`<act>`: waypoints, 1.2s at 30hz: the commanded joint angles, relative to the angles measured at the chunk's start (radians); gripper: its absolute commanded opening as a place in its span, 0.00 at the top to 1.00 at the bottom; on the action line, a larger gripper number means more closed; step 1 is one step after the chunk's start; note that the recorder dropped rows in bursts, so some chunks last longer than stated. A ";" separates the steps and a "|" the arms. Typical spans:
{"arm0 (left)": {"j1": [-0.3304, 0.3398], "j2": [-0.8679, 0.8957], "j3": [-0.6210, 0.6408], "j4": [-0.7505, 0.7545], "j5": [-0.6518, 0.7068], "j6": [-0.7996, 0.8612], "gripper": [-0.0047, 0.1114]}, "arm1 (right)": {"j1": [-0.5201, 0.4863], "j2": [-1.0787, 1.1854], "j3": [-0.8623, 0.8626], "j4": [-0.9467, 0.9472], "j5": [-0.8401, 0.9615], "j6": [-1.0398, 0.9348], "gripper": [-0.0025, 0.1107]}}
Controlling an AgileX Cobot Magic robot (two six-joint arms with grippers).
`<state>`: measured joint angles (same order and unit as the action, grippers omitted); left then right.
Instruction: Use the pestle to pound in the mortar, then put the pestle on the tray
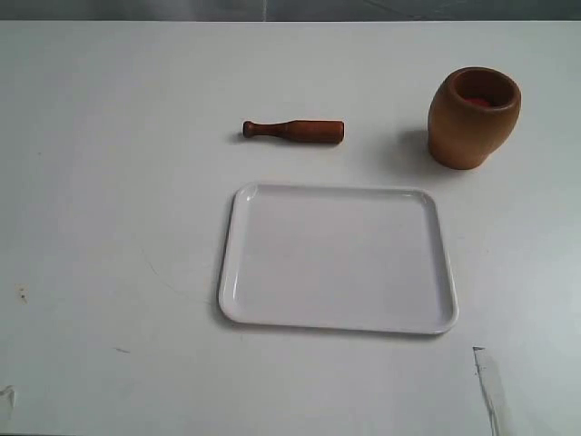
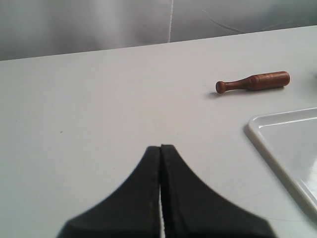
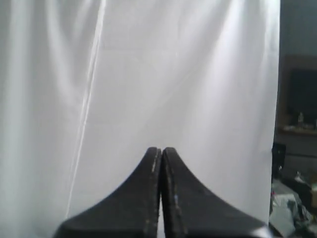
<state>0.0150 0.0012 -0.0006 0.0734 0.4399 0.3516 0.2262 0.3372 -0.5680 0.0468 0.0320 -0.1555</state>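
Observation:
The reddish-brown pestle (image 1: 294,130) lies flat on the white table behind the tray, knob end to the left; it also shows in the left wrist view as the pestle (image 2: 253,82). The light-brown mortar (image 1: 473,116) stands upright at the back right, its reddish inside visible. The white tray (image 1: 338,258) lies in the middle with nothing on it; one corner of the tray (image 2: 287,144) shows in the left wrist view. My left gripper (image 2: 161,147) is shut and holds nothing, well short of the pestle. My right gripper (image 3: 161,149) is shut, facing a white curtain. Neither gripper shows in the exterior view.
A white curtain (image 3: 163,74) fills the right wrist view, with dark clutter (image 3: 297,148) beyond its edge. A torn strip of tape (image 1: 486,386) marks the table's front right. Small specks (image 1: 22,292) dot the left side.

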 commanded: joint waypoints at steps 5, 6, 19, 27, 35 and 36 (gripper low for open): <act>-0.008 -0.001 0.001 -0.007 -0.003 -0.008 0.96 | 0.065 0.372 -0.008 -0.069 -0.093 -0.129 0.98; -0.008 -0.001 0.001 -0.007 -0.003 -0.008 0.96 | 0.090 0.422 -0.020 -0.103 -0.090 -0.132 0.98; -0.008 -0.001 0.001 -0.007 -0.003 -0.008 0.96 | 0.386 1.034 -0.601 -0.149 0.446 -0.219 0.98; -0.008 -0.001 0.001 -0.007 -0.003 -0.008 0.96 | 0.415 1.377 -0.990 -0.034 0.730 -0.404 0.98; -0.008 -0.001 0.001 -0.007 -0.003 -0.008 0.96 | 0.415 1.687 -1.272 0.185 0.890 -0.750 0.98; -0.008 -0.001 0.001 -0.007 -0.003 -0.008 0.96 | 0.415 1.718 -1.293 0.181 0.898 -0.750 0.98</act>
<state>0.0150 0.0012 -0.0006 0.0734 0.4399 0.3516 0.6374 1.9667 -1.7826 0.1970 0.8768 -0.8472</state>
